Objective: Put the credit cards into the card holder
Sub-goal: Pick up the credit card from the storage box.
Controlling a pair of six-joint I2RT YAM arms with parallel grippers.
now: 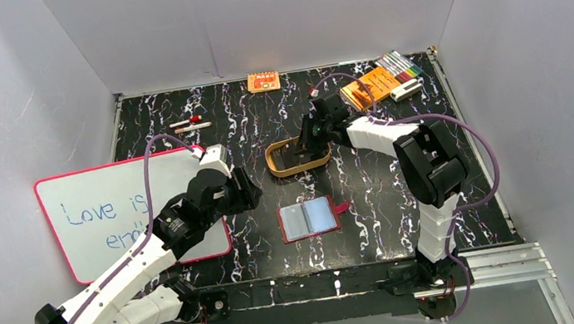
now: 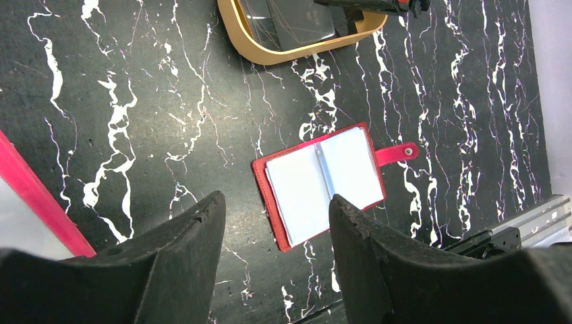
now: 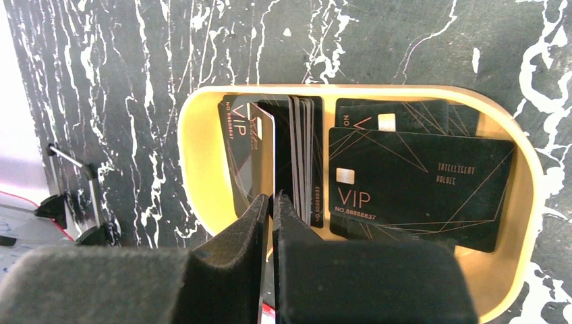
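Observation:
The card holder (image 1: 309,218) (image 2: 324,182) lies open on the black marbled table, red-edged with pale inner pockets and its snap tab to the right. Several dark credit cards (image 3: 418,182) marked VIP fill the tan oval tray (image 1: 270,157) (image 3: 202,155) (image 2: 270,54); some lie flat, others stand on edge (image 3: 300,155). My right gripper (image 1: 312,138) (image 3: 273,197) reaches into the tray, shut on one upright credit card (image 3: 266,155) by its thin edge. My left gripper (image 1: 245,188) (image 2: 276,199) hovers open left of the card holder, holding nothing.
A pink-framed whiteboard (image 1: 106,211) lies at the left under my left arm. At the back are an orange packet (image 1: 263,81), an orange booklet (image 1: 370,86), markers (image 1: 398,63) and pens (image 1: 189,124). White walls enclose the table.

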